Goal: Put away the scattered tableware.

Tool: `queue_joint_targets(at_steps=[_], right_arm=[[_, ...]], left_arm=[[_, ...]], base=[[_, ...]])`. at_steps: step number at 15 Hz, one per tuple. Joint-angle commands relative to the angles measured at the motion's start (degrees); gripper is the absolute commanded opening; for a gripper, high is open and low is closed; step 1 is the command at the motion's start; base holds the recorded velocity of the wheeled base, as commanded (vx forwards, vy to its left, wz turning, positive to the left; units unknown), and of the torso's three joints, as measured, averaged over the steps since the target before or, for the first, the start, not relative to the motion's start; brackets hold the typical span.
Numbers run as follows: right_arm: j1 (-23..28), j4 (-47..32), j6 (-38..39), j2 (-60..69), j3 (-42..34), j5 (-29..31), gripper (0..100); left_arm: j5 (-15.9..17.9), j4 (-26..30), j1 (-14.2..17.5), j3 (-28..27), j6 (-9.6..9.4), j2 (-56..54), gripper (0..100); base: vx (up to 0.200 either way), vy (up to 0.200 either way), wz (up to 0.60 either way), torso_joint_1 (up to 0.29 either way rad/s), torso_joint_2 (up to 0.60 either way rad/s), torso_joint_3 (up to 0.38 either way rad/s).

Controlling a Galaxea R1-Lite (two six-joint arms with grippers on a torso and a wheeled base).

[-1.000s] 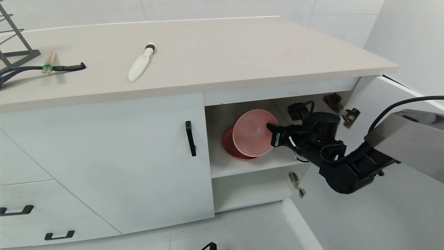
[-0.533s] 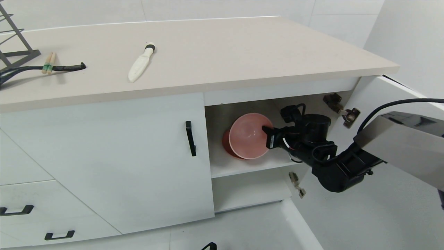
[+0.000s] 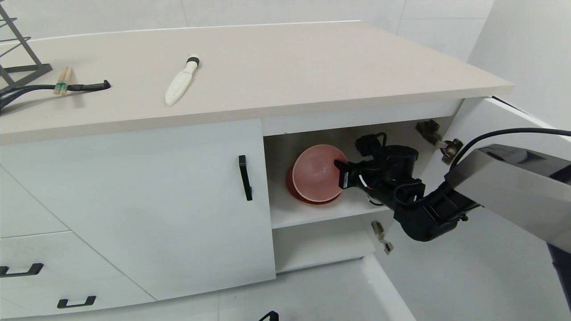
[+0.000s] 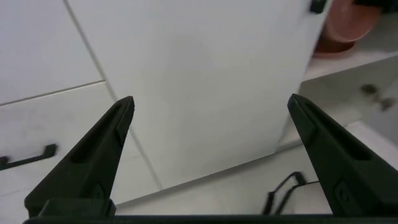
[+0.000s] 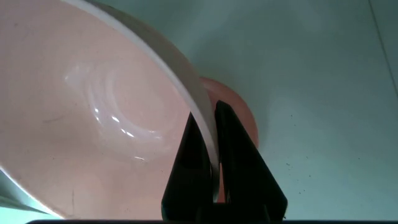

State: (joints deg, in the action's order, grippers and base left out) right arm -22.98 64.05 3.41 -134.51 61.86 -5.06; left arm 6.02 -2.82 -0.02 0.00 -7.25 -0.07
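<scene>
A pink bowl (image 3: 316, 173) hangs tilted inside the open cupboard, just above a red dish (image 3: 295, 192) on the upper shelf (image 3: 303, 213). My right gripper (image 3: 341, 173) is shut on the bowl's rim. In the right wrist view the fingers (image 5: 231, 155) pinch the rim of the pink bowl (image 5: 93, 106), with the red dish (image 5: 239, 112) behind. My left gripper (image 4: 208, 112) stands open in front of the shut white cupboard door (image 4: 186, 74), holding nothing. On the counter lie a cream-coloured knife (image 3: 180, 81) and a pair of chopsticks (image 3: 62, 80).
The shut left door has a black handle (image 3: 244, 177). The right door (image 3: 499, 116) stands swung open beside my right arm, hinges showing. A black cable (image 3: 67, 88) and a dark rack (image 3: 18, 53) sit at the counter's left. Drawers with black handles (image 3: 21, 270) are lower left.
My right gripper has carried the pink bowl further into the cupboard and lower, closer over the red dish. The counter items have not moved.
</scene>
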Motion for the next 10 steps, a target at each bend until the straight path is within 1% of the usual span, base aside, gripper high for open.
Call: queue_joint_targets(at_steps=[1,2,3,4,5,8,10], right_arm=[[1.0,0.5,0.0,-1.6,0.0,0.1,0],[1.4,0.5,-0.1,-1.9,-0.2,0.0,0],[1.7,0.6,-0.1,-2.3,-0.2,0.0,0],[1.7,1.0,-0.1,-2.6,-0.3,-0.1,0],[1.7,1.4,-0.1,-2.8,-0.2,-0.2,0],[1.2,1.6,-0.2,-4.1,0.6,-0.3,0],[1.2,4.6,0.1,-6.5,3.4,-0.1,0]], left_arm=[[-0.5,0.2,0.0,0.0,0.22,0.1,100],[-0.7,0.4,0.0,0.0,0.66,0.1,100],[-1.9,2.1,0.0,0.0,3.12,0.1,100],[-3.3,2.6,-0.1,0.0,5.94,0.1,100],[-3.5,2.6,-0.1,0.0,6.20,0.1,100],[-3.5,2.6,-0.1,0.0,6.11,0.1,100],[-3.5,2.6,-0.1,0.0,6.29,0.1,100]], base=[[0.000,0.000,0.00,0.000,0.00,0.000],[0.000,0.000,0.00,0.000,0.00,0.000],[0.000,0.000,0.00,0.000,0.00,0.000],[0.000,0.000,0.00,0.000,0.00,0.000],[0.000,0.000,0.00,0.000,0.00,0.000],[0.000,0.000,0.00,0.000,0.00,0.000],[0.000,0.000,0.00,0.000,0.00,0.000]])
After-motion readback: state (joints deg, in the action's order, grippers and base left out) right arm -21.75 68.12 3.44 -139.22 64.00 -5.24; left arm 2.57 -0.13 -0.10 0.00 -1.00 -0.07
